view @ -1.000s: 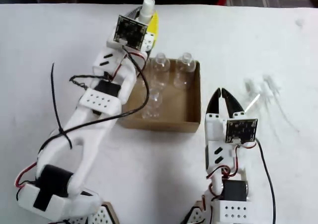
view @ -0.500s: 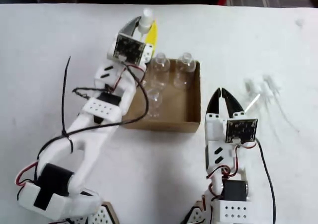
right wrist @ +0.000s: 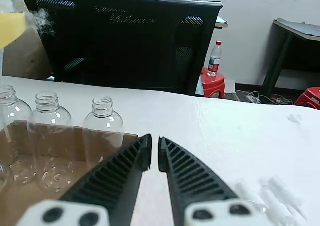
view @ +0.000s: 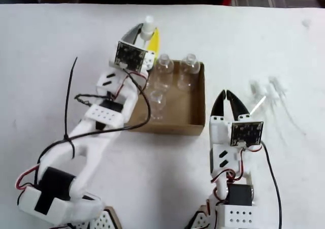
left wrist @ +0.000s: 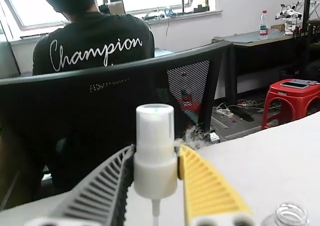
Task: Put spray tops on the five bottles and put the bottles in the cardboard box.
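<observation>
1. Bottles (view: 163,67) are standing open-necked in the cardboard box (view: 167,126). At least three are showing and none is wearing a top, so boxing is looking mostly done and capping barely begun.
2. Left claw (view: 147,29) is gripping one white spray top (left wrist: 154,151) upright between its grey and yellow fingers, with the tube hanging down.
3. That claw is hovering toward the far edge of the bench (view: 51,46), just beyond the box's far left corner. The nearest bottle neck is sitting just beside it, and I can't tell whether the tube is lining up over it.
4. Right claw (view: 229,93) is sitting just off the box's right wall, jaws narrow and nearly touching, holding nothing.
5. Spare spray tops (view: 265,91) are lying loose toward the bench's right edge, near the right claw's tips but apart from them.
6. Remaining, by my reading: seating the held top, then fitting the rest.
</observation>
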You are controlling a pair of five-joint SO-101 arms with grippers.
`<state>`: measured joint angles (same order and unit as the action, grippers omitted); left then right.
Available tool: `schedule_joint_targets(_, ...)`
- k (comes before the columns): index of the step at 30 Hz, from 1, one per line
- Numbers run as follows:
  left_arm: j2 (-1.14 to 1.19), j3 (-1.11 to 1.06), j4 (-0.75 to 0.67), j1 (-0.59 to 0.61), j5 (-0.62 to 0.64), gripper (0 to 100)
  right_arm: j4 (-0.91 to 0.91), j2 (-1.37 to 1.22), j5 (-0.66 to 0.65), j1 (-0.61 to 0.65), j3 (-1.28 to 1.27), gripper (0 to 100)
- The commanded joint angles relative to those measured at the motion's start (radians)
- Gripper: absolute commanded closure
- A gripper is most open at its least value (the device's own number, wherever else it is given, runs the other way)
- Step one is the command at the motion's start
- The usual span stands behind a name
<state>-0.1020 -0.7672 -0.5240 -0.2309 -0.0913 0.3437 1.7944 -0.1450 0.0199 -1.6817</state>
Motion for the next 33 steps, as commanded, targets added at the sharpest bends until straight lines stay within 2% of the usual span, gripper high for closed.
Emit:
schedule_joint_targets(1,-0.076,-0.040,-0.020,-0.010,0.049,98,-0.004,0.005,-0.009,-0.005,-0.008,97.7)
schedule_joint_targets(11,-0.130,-0.109,-0.018,-0.008,0.051,98,-0.004,0.005,-0.009,-0.005,-0.008,97.7)
schedule_joint_targets(15,-0.130,-0.110,-0.017,-0.001,0.123,98,-0.004,0.005,-0.009,-0.005,-0.008,97.7)
schedule_joint_targets(21,-0.130,-0.109,0.058,-0.001,0.184,98,-0.004,0.005,-0.009,-0.005,-0.008,97.7)
schedule_joint_targets(29,-0.130,-0.110,0.060,0.001,0.189,97,-0.004,0.005,-0.009,-0.005,-0.008,97.7)
schedule_joint_targets(33,-0.136,-0.140,0.058,0.001,0.189,88,-0.004,0.005,-0.011,-0.005,-0.008,97.7)
